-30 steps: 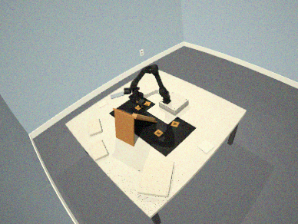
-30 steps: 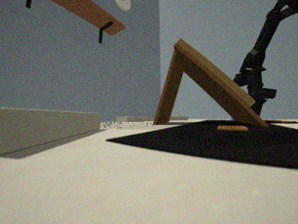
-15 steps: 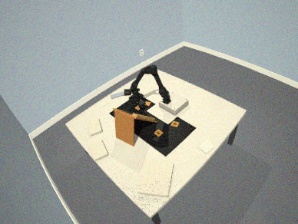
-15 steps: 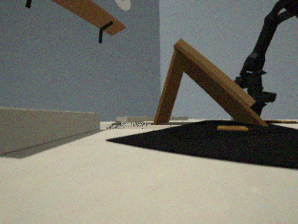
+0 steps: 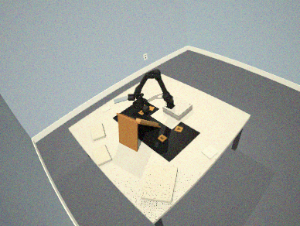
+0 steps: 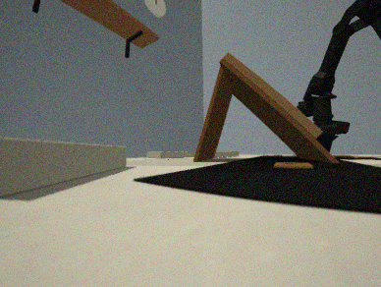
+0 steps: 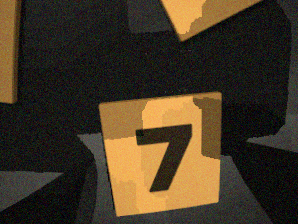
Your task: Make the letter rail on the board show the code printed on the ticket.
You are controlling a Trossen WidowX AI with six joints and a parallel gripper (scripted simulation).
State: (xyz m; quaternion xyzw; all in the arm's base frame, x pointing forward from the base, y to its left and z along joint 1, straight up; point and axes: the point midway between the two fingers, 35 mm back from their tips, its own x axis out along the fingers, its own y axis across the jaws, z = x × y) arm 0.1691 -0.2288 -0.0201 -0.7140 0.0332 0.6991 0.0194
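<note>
A tile with a black 7 [image 7: 160,170] lies face up, low in the wrist view. Parts of two more tiles show there, one at the upper left edge [image 7: 7,55] and one at the top [image 7: 192,17]. My gripper [image 5: 145,110] [image 6: 330,146] is open and empty, pointing down over the far part of the dark mat [image 5: 185,139] [image 6: 236,182]; the 7 tile is below it, not held. Two orange tiles lie on the near part, one to the left [image 5: 162,138] and one to the right [image 5: 178,128]. The wooden board [image 5: 127,133] [image 6: 275,105] leans tilted. Its rail contents and the ticket's code are not readable.
A grey box [image 5: 178,110] stands right of the arm. Several pale flat blocks lie around the counter [image 5: 127,190], including one at the front [image 5: 159,185] and two at the left. A thin pale square [image 5: 209,151] lies at the right. The tilted board stands close to the gripper.
</note>
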